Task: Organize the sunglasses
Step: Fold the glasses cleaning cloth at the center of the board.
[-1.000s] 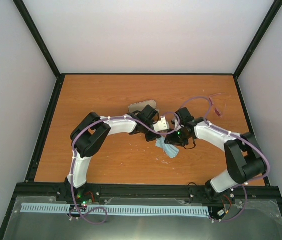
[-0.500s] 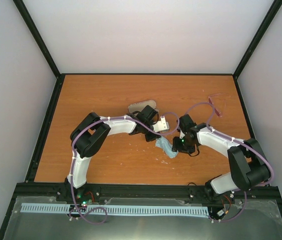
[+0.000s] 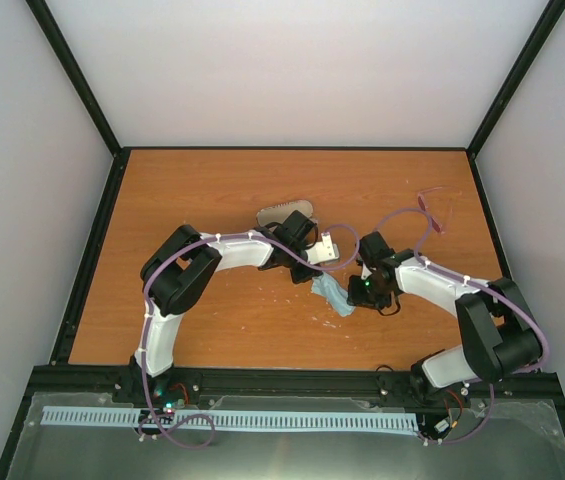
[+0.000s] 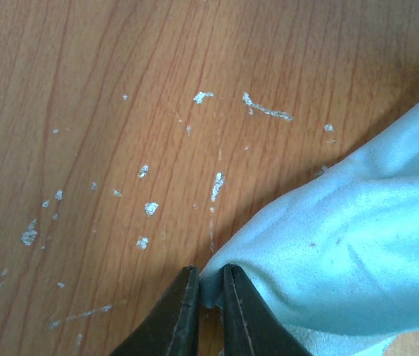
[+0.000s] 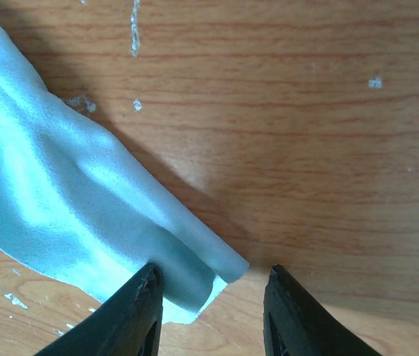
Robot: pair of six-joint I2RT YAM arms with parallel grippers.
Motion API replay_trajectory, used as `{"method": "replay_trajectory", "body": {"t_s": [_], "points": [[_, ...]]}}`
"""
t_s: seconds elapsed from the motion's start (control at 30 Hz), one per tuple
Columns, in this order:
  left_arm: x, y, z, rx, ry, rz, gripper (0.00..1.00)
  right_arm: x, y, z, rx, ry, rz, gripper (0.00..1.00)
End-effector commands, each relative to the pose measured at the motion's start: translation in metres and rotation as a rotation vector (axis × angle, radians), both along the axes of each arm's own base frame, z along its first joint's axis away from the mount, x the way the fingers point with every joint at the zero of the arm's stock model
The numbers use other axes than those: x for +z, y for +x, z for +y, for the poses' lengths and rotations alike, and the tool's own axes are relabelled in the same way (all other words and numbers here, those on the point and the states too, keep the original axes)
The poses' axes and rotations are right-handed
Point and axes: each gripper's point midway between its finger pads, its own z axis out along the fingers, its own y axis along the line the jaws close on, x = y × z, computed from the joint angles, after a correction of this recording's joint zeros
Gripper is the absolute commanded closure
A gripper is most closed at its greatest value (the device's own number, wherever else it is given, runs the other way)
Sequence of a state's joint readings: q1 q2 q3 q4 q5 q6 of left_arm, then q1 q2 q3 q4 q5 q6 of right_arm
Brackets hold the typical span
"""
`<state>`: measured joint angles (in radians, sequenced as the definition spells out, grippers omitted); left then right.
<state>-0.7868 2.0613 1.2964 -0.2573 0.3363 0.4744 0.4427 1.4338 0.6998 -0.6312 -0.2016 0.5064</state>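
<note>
A light blue cloth (image 3: 334, 294) lies crumpled on the wooden table between the two arms. My left gripper (image 3: 314, 276) is shut on one corner of the cloth (image 4: 342, 245), low over the table; the pinched edge shows between its fingertips (image 4: 209, 285). My right gripper (image 3: 355, 297) is open at the cloth's other end (image 5: 68, 193), with a folded corner lying between its fingers (image 5: 213, 274). Thin pink-framed sunglasses (image 3: 432, 211) lie at the back right, apart from both grippers. A grey case (image 3: 278, 212) sits behind my left wrist, partly hidden.
Black frame rails (image 3: 92, 250) run along the table's left, right and near edges, with white walls behind them. A purple cable (image 3: 397, 212) loops over the right arm near the sunglasses. White scuff marks (image 4: 150, 208) dot the wood.
My right arm has drawn back toward the near right, away from the left gripper, and its gripper has come down at the cloth's right end. The left arm has barely moved.
</note>
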Motion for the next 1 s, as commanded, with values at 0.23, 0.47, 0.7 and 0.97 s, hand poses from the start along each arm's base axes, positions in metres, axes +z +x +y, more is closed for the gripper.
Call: {"method": "replay_trajectory", "body": {"t_s": [0.23, 0.47, 0.7, 0.97], "points": [[-0.006, -0.008, 0.006, -0.014, 0.036, 0.004, 0.88, -0.011, 0.004, 0.001, -0.007, -0.011, 0.015, 0.70], [-0.004, -0.008, 0.007, -0.009, 0.038, 0.000, 0.86, -0.015, 0.003, -0.003, -0.007, -0.034, 0.026, 0.96], [0.000, -0.009, 0.012, -0.003, 0.044, -0.011, 0.86, -0.008, 0.017, -0.018, -0.016, -0.113, -0.020, 0.97], [0.001, -0.012, 0.023, 0.026, 0.054, -0.011, 0.56, -0.004, 0.034, -0.032, -0.021, -0.136, -0.045, 0.97]]}}
